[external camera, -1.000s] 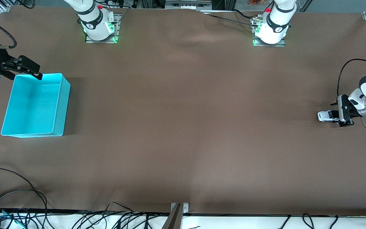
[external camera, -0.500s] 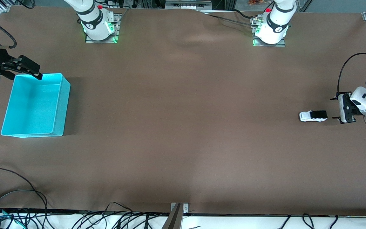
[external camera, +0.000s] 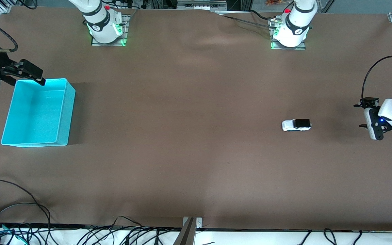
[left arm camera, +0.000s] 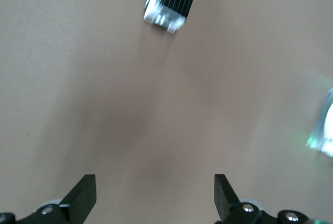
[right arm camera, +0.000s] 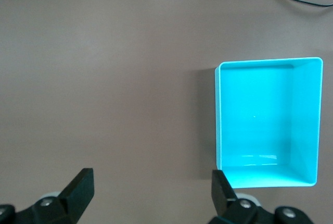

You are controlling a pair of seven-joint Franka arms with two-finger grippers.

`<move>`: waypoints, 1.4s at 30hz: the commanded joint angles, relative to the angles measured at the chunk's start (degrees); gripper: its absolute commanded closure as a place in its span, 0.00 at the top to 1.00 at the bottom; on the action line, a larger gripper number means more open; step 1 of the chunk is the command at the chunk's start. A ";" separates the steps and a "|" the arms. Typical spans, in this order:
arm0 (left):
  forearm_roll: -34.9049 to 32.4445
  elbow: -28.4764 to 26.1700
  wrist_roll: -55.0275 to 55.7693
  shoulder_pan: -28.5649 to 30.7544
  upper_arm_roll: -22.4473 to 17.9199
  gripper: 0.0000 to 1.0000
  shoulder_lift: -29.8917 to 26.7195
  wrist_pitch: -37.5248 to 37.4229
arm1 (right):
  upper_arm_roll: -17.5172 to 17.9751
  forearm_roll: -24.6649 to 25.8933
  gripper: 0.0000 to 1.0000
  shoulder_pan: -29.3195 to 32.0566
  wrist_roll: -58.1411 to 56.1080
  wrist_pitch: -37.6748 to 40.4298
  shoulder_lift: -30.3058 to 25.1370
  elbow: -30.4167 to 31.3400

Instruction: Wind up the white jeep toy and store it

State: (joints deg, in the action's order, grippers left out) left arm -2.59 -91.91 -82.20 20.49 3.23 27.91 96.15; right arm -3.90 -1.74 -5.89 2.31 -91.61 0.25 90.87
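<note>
Moved since earlier: white jeep toy [external camera: 296, 125] has rolled away from the left gripper [external camera: 369, 116], from just under its fingers toward the middle of the tabletop [external camera: 196, 153]; the left arm has drawn back toward the tabletop's edge at its own end.

Jeep now: on its wheels on the bare tabletop, well apart from both grippers, about midway between the base-side edge and the front camera's edge, toward the left arm's end. White nose points toward the right arm's end, black rear roof toward the left gripper.

Left gripper: jaws spread wide and empty, above the tabletop near the edge at the left arm's end. The left wrist view shows the jeep's black rear well clear of the fingertips [left arm camera: 83, 193].

Right gripper [external camera: 24, 73]: jaws spread, holding nothing, above the cyan bin [external camera: 37, 114] at its corner nearest the bases; this arm waits.

Bin: empty, near the edge at the right arm's end.

Why so placed, as judged: the open release lets the wound toy run on its own toward the bin's end, where the waiting arm is best placed to collect and store it.

Stage: winding looks done; storing not yet.
</note>
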 commanded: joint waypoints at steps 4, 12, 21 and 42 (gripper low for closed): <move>-0.84 6.48 11.44 -3.25 0.10 1.00 -0.40 -9.75 | -0.15 -0.02 1.00 -0.17 0.50 0.03 -0.08 -0.51; -0.84 7.54 24.35 -3.70 4.58 1.00 -3.65 -11.86 | -0.15 0.07 1.00 -0.17 0.50 0.03 -0.08 -0.51; -0.75 7.63 37.54 -3.70 8.80 1.00 -6.55 -12.65 | -0.15 0.16 1.00 -0.17 0.41 0.03 -0.08 -0.51; -1.01 11.06 62.51 -3.70 17.68 1.00 -7.61 -12.83 | -0.15 0.25 1.00 -0.17 0.41 0.03 -0.08 -0.51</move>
State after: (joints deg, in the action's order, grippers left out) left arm -2.59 -81.74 -24.47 16.65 19.34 20.73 84.38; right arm -3.90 -1.74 -5.89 2.31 -91.61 0.25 90.86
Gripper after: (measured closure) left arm 0.000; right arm 0.000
